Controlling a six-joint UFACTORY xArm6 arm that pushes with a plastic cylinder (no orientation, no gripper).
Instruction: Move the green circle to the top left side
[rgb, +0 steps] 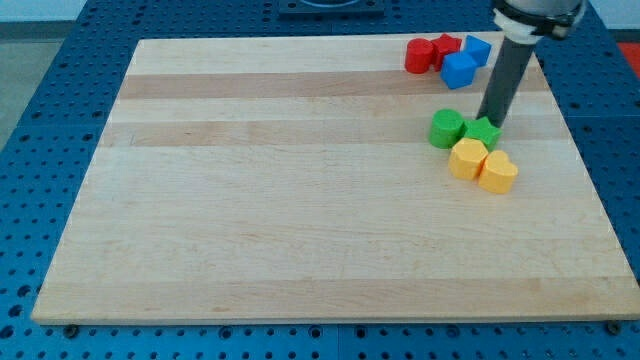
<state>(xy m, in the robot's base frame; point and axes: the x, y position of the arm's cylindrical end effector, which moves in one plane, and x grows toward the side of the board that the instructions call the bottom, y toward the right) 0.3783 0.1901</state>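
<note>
Camera view: green circle (446, 128) sits near the worktop's (300, 250) right edge, touching the green star-like block (483, 130), with the arm's tip (490, 123) just behind that block.
No pincer is fitted, so no clench state applies. Circle looks light, rigid and likely slippery; push its right flank, now shielded by the neighbouring block.

Wooden board (300, 200) carries red, blue, green, yellow blocks.

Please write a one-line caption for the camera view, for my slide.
My tip rests just behind the green star, right of the green circle, on the wooden board.
</note>
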